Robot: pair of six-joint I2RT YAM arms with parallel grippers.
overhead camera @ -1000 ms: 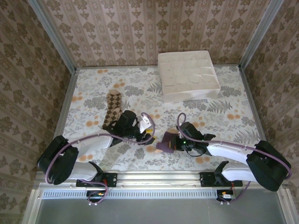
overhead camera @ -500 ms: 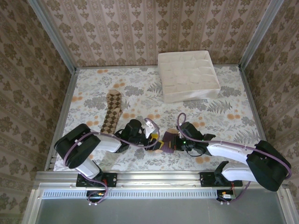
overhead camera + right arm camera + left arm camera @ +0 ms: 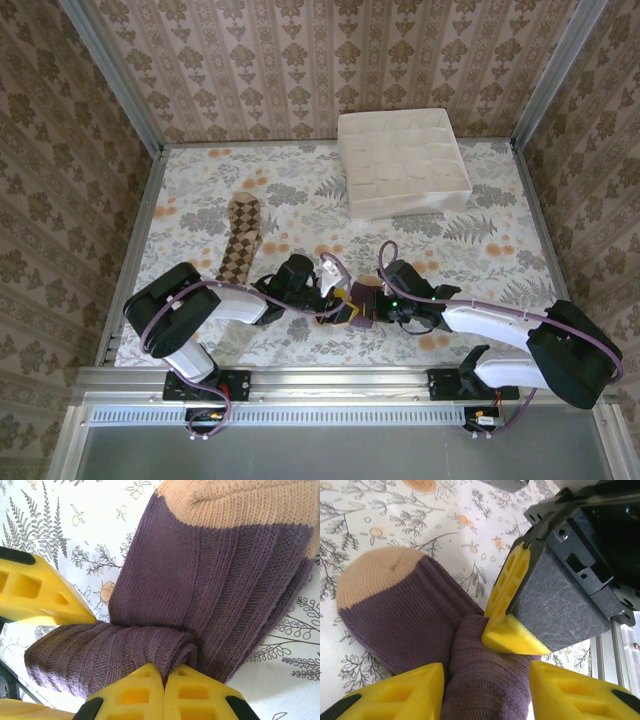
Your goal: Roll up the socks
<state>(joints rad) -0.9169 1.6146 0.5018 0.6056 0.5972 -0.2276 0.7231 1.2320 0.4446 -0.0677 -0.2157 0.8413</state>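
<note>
- Purple sock: lies on floral tabletop, nearer the arm bases than the white divider box and a bit left of it. Tan toe lies flat; other end is wound into a tight roll.
- R gripper: fingers together, tips pushed against the roll's fold; can't tell if any fabric is nipped.
- L gripper: fingers apart, one on each side of the roll, fabric filling the gap; can't tell if squeezing. R gripper's tip sits on the roll right in front of it, crowding the spot.
- Argyle sock: flat, left of box and nearer the bases, well apart from purple sock; L arm passes just by its near end.
</note>
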